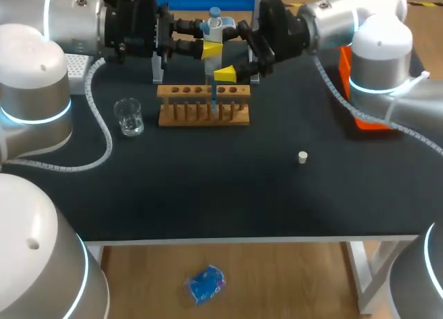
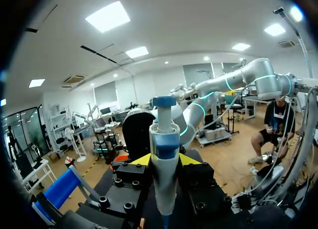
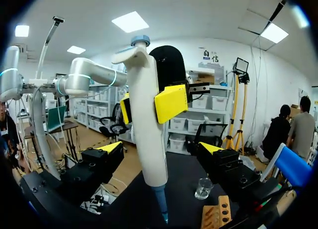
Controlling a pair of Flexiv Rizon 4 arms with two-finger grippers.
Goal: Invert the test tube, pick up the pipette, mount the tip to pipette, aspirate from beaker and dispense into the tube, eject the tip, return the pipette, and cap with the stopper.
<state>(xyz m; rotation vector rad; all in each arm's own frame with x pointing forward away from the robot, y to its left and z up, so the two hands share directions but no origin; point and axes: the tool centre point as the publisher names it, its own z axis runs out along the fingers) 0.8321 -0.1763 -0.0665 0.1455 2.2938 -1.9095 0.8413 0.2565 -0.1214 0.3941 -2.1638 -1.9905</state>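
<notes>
if the right fingers [image 1: 225, 74] close off centre, they may push the pipette [image 1: 214, 30] sideways in the other grip. its tip [image 3: 160, 201] could then miss the rack [image 1: 204, 115] hole below, or lose drops; this is only my judgement. the left fingers [image 2: 141, 160] are closed on the pipette body from two sides. the right fingers stand open around its lower part and do not touch it. the pipette hangs over the rack, near the middle of the back edge of the desk [image 1: 208, 194]. its long axis is upright, plunger up, tip pointing down. whether the tip reaches a tube i cannot tell.
</notes>
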